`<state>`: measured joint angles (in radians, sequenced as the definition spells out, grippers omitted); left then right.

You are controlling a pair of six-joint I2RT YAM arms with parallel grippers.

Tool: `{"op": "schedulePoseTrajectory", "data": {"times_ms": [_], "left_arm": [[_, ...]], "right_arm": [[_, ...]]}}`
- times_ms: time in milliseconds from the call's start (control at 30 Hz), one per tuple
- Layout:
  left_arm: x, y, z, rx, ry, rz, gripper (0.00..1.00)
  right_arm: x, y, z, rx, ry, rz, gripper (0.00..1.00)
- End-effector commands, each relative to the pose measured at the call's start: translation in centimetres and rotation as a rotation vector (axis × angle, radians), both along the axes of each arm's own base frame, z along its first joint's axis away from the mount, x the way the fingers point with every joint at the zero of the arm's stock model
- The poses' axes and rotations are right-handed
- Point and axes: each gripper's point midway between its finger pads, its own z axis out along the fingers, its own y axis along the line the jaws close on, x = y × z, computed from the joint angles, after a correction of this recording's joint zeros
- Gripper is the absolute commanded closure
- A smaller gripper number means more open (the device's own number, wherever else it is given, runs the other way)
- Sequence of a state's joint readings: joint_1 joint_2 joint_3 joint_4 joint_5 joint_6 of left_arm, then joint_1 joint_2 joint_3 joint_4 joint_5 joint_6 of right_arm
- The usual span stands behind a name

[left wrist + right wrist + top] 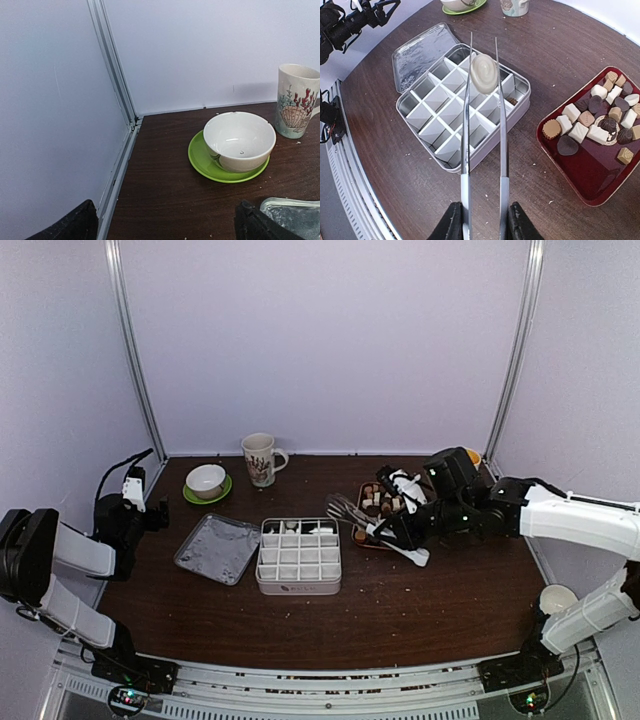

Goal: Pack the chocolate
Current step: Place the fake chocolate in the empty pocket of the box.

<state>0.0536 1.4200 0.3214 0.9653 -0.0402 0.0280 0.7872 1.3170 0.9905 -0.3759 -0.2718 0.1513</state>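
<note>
My right gripper (482,220) is shut on the handles of metal tongs (466,125). The tong tips pinch a round white chocolate (484,72) above the far compartments of the white divided box (490,145). A brown piece (512,101) lies in one far compartment. Several dark, tan and white chocolates (600,115) lie in the red tray (592,170) to the right. From above, the right gripper (403,530) is over the tray (362,492). My left gripper (165,225) is open and empty at the back left (150,512).
The box's lid (217,548) lies left of the box. A white bowl (240,140) on a green saucer (210,167) and a shell-patterned mug (297,100) stand at the back. The left wall rail (117,165) runs close to my left gripper.
</note>
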Motion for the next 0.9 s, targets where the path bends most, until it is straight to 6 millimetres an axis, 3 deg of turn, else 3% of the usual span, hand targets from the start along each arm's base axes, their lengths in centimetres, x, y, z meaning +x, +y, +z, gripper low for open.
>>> {"op": "schedulePoseTrajectory", "data": {"times_ms": [0, 600, 867], "left_arm": [[0.5, 0.1, 1.2, 0.005, -0.04, -0.005, 0.02], [0.5, 0.1, 1.2, 0.005, -0.039, -0.004, 0.02], [0.5, 0.1, 1.2, 0.005, -0.039, -0.004, 0.02]], "right_arm": [[0.0, 1.7, 1.8, 0.049, -0.044, 0.045, 0.8], [-0.6, 2.6, 0.3, 0.027, -0.023, 0.072, 0.82], [-1.1, 2.9, -1.4, -0.019, 0.01, 0.101, 0.82]]}}
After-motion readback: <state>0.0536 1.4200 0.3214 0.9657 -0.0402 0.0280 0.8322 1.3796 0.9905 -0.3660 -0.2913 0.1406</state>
